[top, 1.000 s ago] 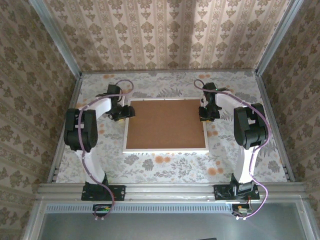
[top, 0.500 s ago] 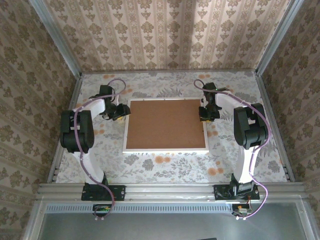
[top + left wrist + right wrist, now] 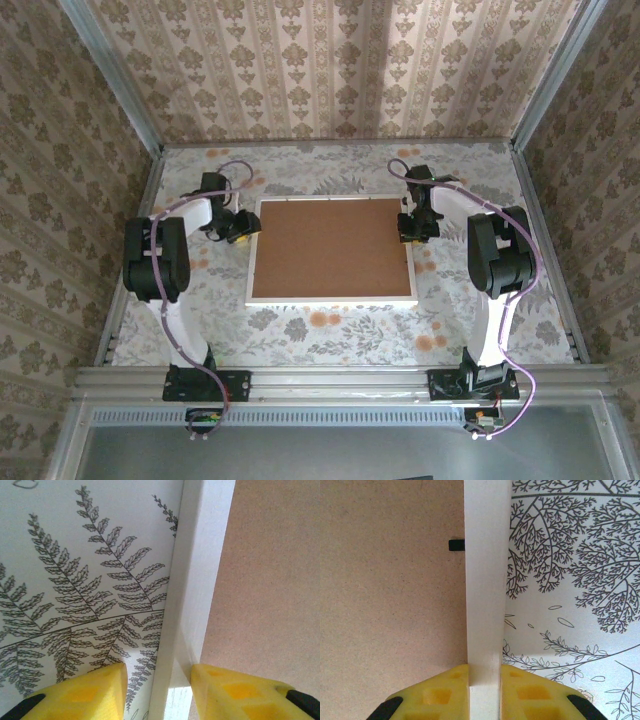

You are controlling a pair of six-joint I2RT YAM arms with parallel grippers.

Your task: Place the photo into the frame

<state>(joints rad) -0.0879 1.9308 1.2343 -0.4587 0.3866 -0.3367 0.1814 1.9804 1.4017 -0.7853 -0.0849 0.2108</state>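
Left gripper [image 3: 157,689] low, jaws apart; right gripper [image 3: 485,686] low, jaws tight.

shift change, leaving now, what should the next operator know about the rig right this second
Left hand: open, straddling the left rim of the frame, not gripping.
Right hand: shut on its right rim.
Frame lies back up on the table, brown backing board set in it; the photo cannot be seen.
Left to do: confirm the photo is under the board.

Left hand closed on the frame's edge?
No: in the left wrist view the left hand straddles the frame edge, and a clear gap separates one yellow finger from it.
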